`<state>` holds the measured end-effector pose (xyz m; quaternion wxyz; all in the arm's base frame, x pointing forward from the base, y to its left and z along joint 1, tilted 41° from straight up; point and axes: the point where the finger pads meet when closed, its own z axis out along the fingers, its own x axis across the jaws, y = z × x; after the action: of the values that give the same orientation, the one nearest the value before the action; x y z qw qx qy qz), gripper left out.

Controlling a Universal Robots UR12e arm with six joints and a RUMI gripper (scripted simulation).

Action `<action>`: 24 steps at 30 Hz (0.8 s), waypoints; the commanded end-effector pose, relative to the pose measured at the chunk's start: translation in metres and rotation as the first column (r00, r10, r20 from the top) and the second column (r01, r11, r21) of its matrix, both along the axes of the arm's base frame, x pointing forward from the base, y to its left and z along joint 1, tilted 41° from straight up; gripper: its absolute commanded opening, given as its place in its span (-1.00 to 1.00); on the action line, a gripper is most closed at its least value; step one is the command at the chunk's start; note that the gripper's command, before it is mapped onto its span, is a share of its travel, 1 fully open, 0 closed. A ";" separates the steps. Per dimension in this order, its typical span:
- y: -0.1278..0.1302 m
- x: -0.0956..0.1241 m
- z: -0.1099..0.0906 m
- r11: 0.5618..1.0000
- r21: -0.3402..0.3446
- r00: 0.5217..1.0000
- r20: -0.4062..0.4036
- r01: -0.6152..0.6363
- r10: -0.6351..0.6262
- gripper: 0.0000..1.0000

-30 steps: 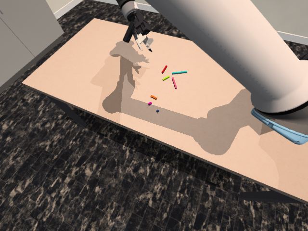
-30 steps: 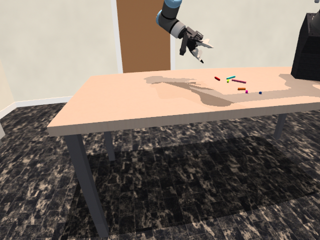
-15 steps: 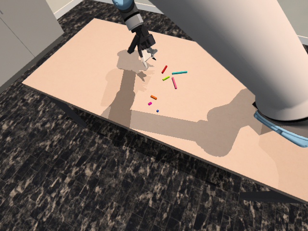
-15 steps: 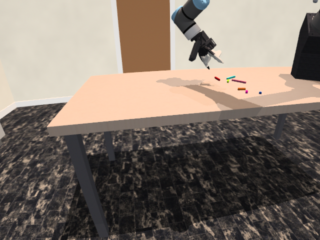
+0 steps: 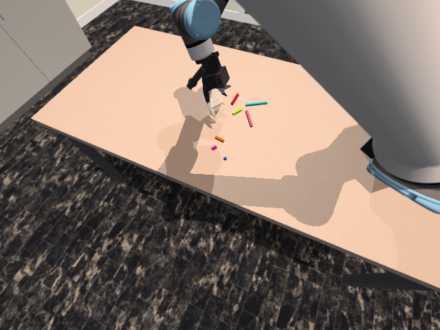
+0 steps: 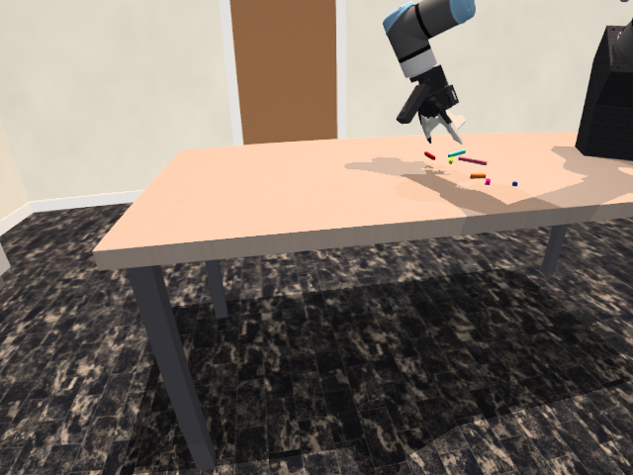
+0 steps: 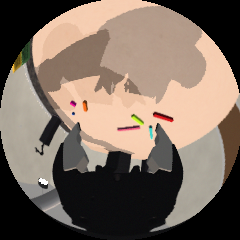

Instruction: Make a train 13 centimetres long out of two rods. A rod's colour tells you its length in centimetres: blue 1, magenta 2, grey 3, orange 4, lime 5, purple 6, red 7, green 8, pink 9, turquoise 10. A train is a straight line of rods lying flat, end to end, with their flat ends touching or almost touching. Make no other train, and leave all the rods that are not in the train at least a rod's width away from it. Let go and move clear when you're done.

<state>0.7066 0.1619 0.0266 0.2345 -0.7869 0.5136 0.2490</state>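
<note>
Holding nothing, my jaws stand spread wide above the tabletop, off to the left of the lime rod in the top view. Close by that lime rod I see the red rod, the turquoise rod and the pink rod, all apart from it. Well away from the lime rod lie the orange rod, the magenta rod and, farthest of all, the blue rod.

By my sums, only pink and orange make thirteen from these seven. They lie apart and at different angles, so no train exists and essentially everything is left: gripping one, bringing it in line with the other, closing the ends up, releasing and backing off. I judge the roomier side, by orange and away from the lime rod, the safer building spot, provided magenta keeps its clearance.

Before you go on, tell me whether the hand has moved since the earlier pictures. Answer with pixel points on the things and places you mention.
Yes: in the top view, the hand [image 5: 218, 105] [image 6: 445, 142] [image 7: 118, 123] has shifted towards the red rod [image 5: 234, 99] [image 6: 429, 155] [image 7: 163, 117].
</note>
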 end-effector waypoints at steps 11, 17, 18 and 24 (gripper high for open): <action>0.051 -0.053 0.014 0.977 -0.037 0.968 0.147 0.210 -0.203 1.00; 0.070 -0.080 0.024 0.960 -0.020 0.943 0.196 0.278 -0.269 1.00; 0.070 -0.080 0.024 0.960 -0.020 0.943 0.196 0.278 -0.269 1.00; 0.082 -0.099 0.032 0.948 -0.002 0.924 0.225 0.319 -0.310 1.00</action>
<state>0.6200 0.2358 0.0531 0.3009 -0.7308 0.6000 0.1242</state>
